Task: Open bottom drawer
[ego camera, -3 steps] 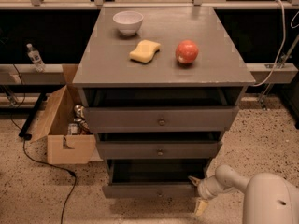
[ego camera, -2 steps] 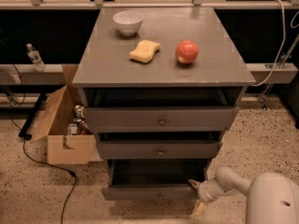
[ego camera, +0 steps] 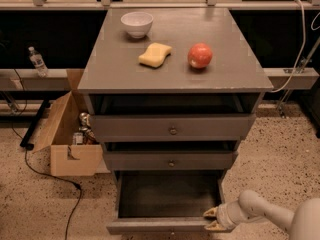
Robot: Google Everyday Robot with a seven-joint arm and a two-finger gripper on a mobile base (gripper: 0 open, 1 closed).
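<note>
speckled floor (ego camera: 280, 154) round the grey cabinet (ego camera: 235, 59). bottom drawer (ego camera: 150, 227) is lowest, pulled way out, front running side to side. my gripper (ego camera: 212, 220) is at its right front corner, fingers (ego camera: 210, 213) spread a bit, pinching nothing. drawer's mostly to my left.

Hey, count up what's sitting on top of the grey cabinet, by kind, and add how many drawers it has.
Bowls: 1, the white bowl
Sponges: 1, the yellow sponge
Fruit: 1, the red fruit
Drawers: 3, the top drawer, middle drawer and bottom drawer, which is pulled out
Total: 6
The gripper is at the bottom drawer's front right corner.
</note>
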